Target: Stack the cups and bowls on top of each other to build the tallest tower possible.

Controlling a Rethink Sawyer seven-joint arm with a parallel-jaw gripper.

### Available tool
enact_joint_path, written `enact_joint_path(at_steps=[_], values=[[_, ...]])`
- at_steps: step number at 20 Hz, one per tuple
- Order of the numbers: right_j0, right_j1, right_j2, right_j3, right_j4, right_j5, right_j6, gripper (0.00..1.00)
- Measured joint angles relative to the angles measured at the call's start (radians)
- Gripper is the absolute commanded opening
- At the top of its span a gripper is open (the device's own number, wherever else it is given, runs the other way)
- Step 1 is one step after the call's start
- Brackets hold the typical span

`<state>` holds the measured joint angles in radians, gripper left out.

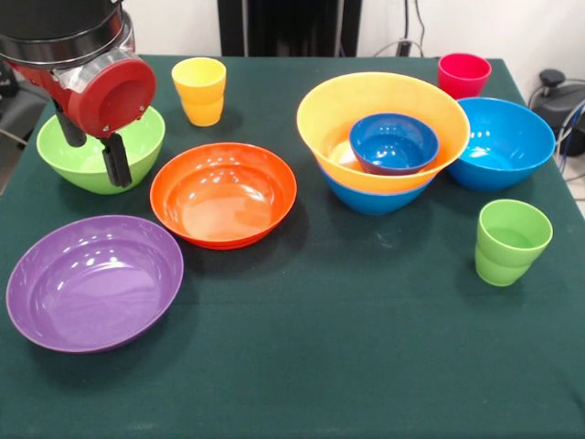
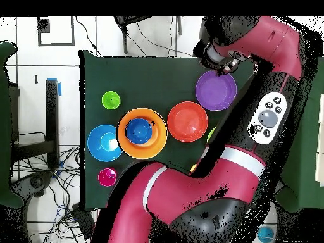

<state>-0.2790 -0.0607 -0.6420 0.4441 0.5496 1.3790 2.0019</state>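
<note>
Front view: the gripper (image 1: pixel 116 160) is seen hanging over the purple bowl; whether its fingers are spread or pressed cannot be told. The tower (image 1: pixel 384 142) is made of a small blue bowl (image 1: pixel 393 142) nested in the yellow-orange bowl (image 1: pixel 329 114), over a blue one. The orange-red bowl (image 1: pixel 224 194), purple bowl (image 1: pixel 91 282) and three cups are left separate.
</note>
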Motion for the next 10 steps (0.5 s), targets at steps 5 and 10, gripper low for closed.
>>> enact_joint_path(at_steps=[5, 10], values=[[0.000, -0.015, 0.029, 0.014, -0.028, 0.000, 0.000, 1.00], [0.000, -0.032, 0.052, 0.041, -0.051, -0.001, 0.000, 1.00]])
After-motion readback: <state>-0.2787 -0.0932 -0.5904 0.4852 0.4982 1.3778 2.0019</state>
